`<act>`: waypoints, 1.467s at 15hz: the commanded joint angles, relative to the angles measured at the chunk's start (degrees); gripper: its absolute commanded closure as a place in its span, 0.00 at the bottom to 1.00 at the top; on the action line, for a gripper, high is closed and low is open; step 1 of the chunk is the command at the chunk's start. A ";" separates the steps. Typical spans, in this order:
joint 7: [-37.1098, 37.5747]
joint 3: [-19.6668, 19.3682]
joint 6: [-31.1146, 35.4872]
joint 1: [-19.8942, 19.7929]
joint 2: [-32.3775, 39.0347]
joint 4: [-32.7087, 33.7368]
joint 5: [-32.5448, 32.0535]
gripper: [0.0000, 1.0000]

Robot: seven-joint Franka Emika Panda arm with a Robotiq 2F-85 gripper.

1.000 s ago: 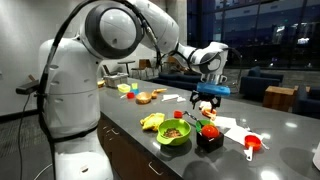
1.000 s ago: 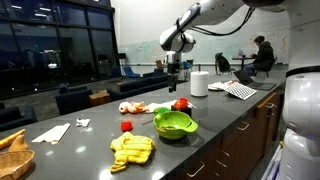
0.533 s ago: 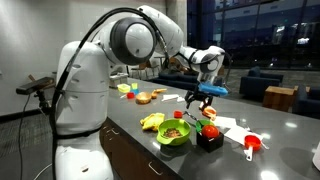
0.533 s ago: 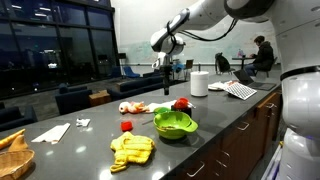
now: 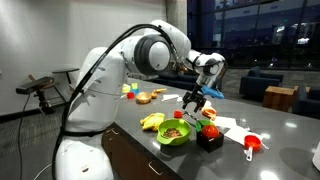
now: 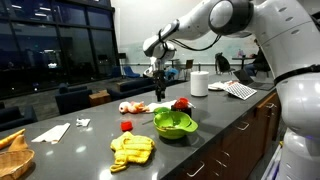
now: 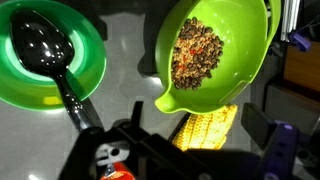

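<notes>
The claw (image 7: 192, 114) hung above the counter with its two dark fingers (image 7: 137, 112) spread apart and nothing between them. It was plainly open and empty, and the exterior views (image 5: 192, 100) (image 6: 158, 92) showed it clear of every object.

Closest to it was a lime-green plastic bowl (image 7: 215, 55) with a pouring lip, holding a brown and reddish grain mix. In the wrist view the bowl lay just ahead of the fingertips, with its lip turned towards the claw. In both exterior views (image 5: 173, 133) (image 6: 174, 124) it stood upright on the grey countertop (image 5: 270, 125), below the claw and a little to one side.

Off to the side of the claw, beside the bowl in the wrist view, lay a yellow ribbed piece of cloth (image 7: 205, 130). Ahead of the claw and to the left of the bowl sat a round green plastic plate (image 7: 92, 70), apart from the bowl. A glossy black plastic spoon (image 7: 45, 45) rested on the plate, its handle running back towards the claw.

In an exterior view a small black box (image 5: 209, 141) with red toy produce (image 5: 209, 130) on it stood just beside the bowl. A red measuring cup (image 5: 252, 143) lay well beyond it. A white paper roll (image 6: 199, 83) stood upright well away from the claw.
</notes>
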 commanded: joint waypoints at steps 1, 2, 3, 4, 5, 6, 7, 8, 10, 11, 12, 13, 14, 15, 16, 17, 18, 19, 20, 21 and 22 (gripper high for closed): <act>-1.65 1.60 -5.66 -0.16 6.10 8.41 0.22 0.00; -1.55 1.94 -6.71 0.03 7.46 10.19 -0.05 0.00; -1.44 2.27 -7.69 0.18 8.69 11.90 -0.26 0.00; -1.26 2.64 -8.80 0.39 10.05 13.90 -0.39 0.00; -1.18 2.96 -9.66 0.58 11.30 15.75 -0.52 0.00; -1.00 3.22 -10.51 0.84 12.53 17.59 -0.78 0.00; -0.97 3.53 -11.42 1.03 13.77 19.50 -0.88 0.00; -0.94 3.79 -12.27 1.18 14.99 21.38 -0.91 0.00; -1.03 4.29 -14.00 1.34 17.16 24.73 -0.84 0.00; -1.05 4.51 -14.73 1.42 18.32 26.31 -0.81 0.00; -0.89 4.67 -15.49 1.52 19.38 27.87 -0.84 0.00; -0.74 4.77 -16.00 1.65 19.99 28.90 -1.03 0.00; -0.08 4.60 -15.64 1.93 20.19 29.46 -1.36 0.00; 0.62 4.38 -14.60 2.23 20.03 29.58 -1.68 0.00; 1.57 4.14 -11.53 2.52 18.96 28.41 -1.72 0.00; 3.52 3.75 -7.61 2.89 17.85 27.17 -1.58 0.00; 5.08 3.32 -3.81 3.18 16.21 25.06 -0.54 0.00; 6.98 3.27 -0.84 3.33 15.55 24.32 -0.19 0.00; 9.06 3.16 2.17 3.58 14.45 23.05 -0.11 0.00; 10.81 3.02 5.46 3.99 13.58 22.02 -0.48 0.00; 12.83 2.60 8.39 4.59 13.11 21.22 -1.36 0.00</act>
